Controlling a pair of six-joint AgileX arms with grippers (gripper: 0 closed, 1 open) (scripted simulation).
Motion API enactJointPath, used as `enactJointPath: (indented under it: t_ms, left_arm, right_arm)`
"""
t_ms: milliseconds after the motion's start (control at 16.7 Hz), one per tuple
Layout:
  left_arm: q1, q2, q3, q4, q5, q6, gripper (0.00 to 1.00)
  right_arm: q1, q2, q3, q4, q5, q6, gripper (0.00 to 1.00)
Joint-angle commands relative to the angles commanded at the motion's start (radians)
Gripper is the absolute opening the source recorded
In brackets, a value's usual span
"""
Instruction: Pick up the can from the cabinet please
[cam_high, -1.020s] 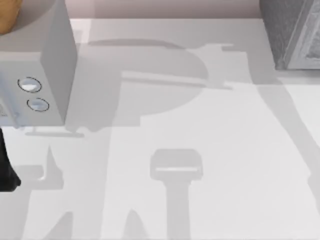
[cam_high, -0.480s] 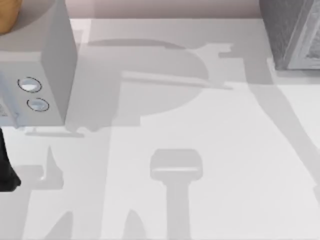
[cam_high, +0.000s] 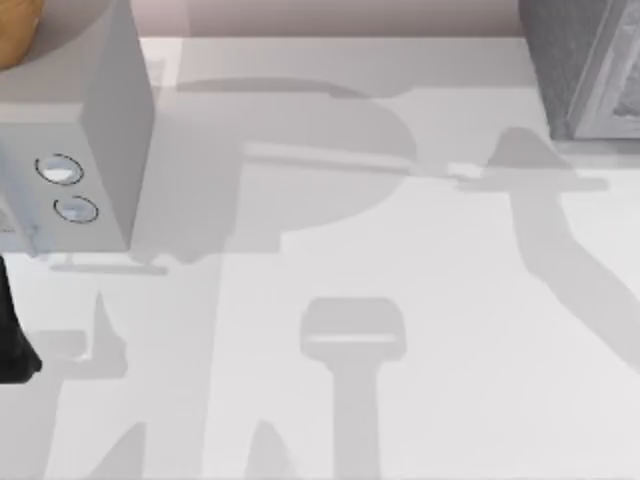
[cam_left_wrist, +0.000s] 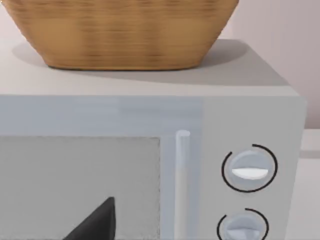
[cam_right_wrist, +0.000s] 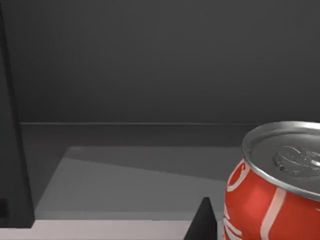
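The can is red with white stripes and a silver top. It is held upright in my right gripper in front of the dark cabinet, as the right wrist view shows. A dark part of my right gripper sits just beside the can, close to its side. From above, the cabinet is a grey box at the table's back right corner. My left arm is parked at the table's left edge, and a dark part of its gripper faces the microwave door.
A white microwave with two round knobs stands at the back left, and a woven basket sits on top of it. A dark upright cabinet wall stands beside the opening. The white table carries arm shadows.
In the top view the right arm's shadow has shifted right and nearer, now lying just in front of the cabinet. The left arm has not moved.
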Motion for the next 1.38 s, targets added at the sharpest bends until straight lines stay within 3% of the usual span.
enactJointPath:
  t_ms: [420, 660, 900, 1380]
  left_arm:
    - [0.000, 0.000, 0.000, 0.000, 0.000, 0.000, 1.00]
    - [0.000, 0.000, 0.000, 0.000, 0.000, 0.000, 1.00]
    - [0.000, 0.000, 0.000, 0.000, 0.000, 0.000, 1.00]
    - [0.000, 0.000, 0.000, 0.000, 0.000, 0.000, 1.00]
  right_arm:
    - [0.001, -0.014, -0.009, -0.003, 0.004, 0.001, 0.00]
    - [-0.057, -0.103, -0.137, 0.056, -0.057, 0.000, 0.00]
    - [-0.159, -0.291, -0.425, 0.155, -0.161, -0.002, 0.00]
    - [-0.421, -0.758, -1.235, 0.414, -0.428, -0.006, 0.00]
